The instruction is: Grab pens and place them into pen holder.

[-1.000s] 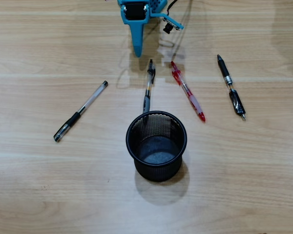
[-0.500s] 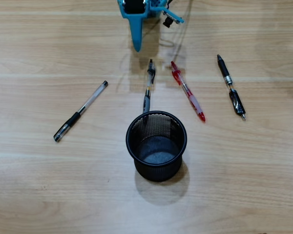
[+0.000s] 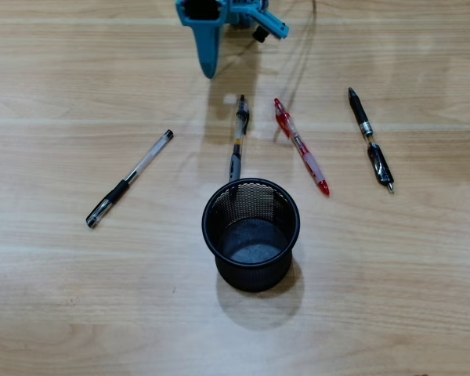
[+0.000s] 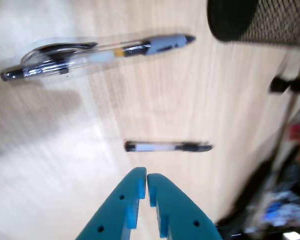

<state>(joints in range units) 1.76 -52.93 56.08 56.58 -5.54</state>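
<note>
Several pens lie on the wooden table in the overhead view: a clear-and-black pen (image 3: 130,178) at the left, a black-and-clear one (image 3: 236,137) just behind the pen holder (image 3: 254,276), a red pen (image 3: 301,146), and a black pen (image 3: 369,139) at the right. The black mesh pen holder stands upright and looks empty. My blue gripper (image 3: 208,73) hangs at the top edge, behind and left of the middle pen. In the wrist view the gripper (image 4: 146,176) is shut on nothing, with the middle pen (image 4: 97,52), the left pen (image 4: 167,147) and the pen holder (image 4: 280,22) ahead.
A thin, faint cable (image 3: 298,55) shadow runs on the table down towards the red pen's top end. Blurred dark clutter (image 4: 285,200) shows at the right edge of the wrist view, off the table.
In the overhead view the gripper has drawn back towards the top edge and swung a little left. The pens and the holder have not moved.
</note>
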